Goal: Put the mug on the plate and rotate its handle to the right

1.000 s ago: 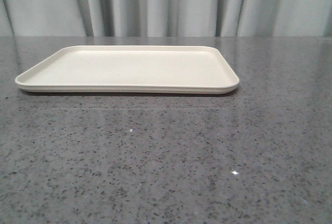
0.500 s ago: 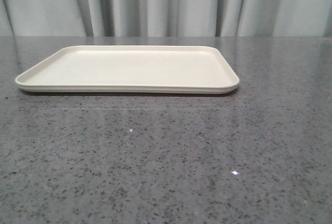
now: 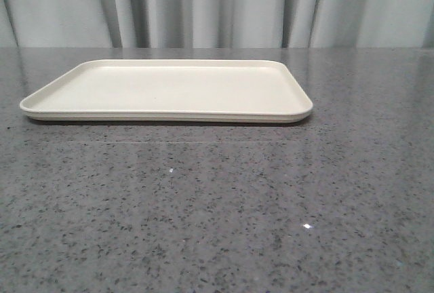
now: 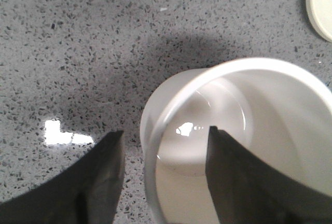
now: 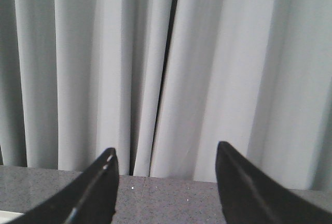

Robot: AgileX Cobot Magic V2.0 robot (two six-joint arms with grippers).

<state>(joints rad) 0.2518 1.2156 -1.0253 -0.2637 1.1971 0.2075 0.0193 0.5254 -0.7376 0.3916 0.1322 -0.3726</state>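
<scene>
In the left wrist view the mug (image 4: pixel 233 146) is being straddled at its rim by the left gripper (image 4: pixel 163 156): one dark finger (image 4: pixel 98 182) is being held outside the white wall, the other inside the cup, with the wall between them. The fingers are spread wide; whether the wall is being pressed cannot be told. The mug is standing on the grey speckled table (image 4: pixel 78 53), near a corner of the plate (image 4: pixel 320 3). The right gripper (image 5: pixel 166 182) is being held wide open with nothing between its fingers, facing the pale curtain (image 5: pixel 166 68). In the front view the plate (image 3: pixel 169 91) is lying flat.
</scene>
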